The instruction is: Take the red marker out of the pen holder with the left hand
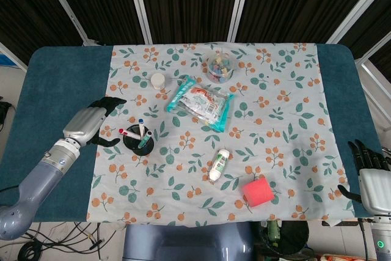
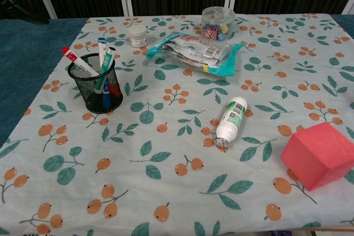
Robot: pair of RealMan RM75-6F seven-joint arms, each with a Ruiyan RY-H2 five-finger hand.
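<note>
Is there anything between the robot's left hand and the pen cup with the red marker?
No. In the head view, only bare flowery cloth lies between the left hand and the pen holder holding the red marker.

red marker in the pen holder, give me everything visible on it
The red marker has a white barrel with a red cap at its upper end. It stands tilted in the black mesh pen holder, leaning on the rim towards the left hand's side, cap outside. Its lower part is hidden among the other markers. The left hand lies beside the holder, not touching the marker.
</note>
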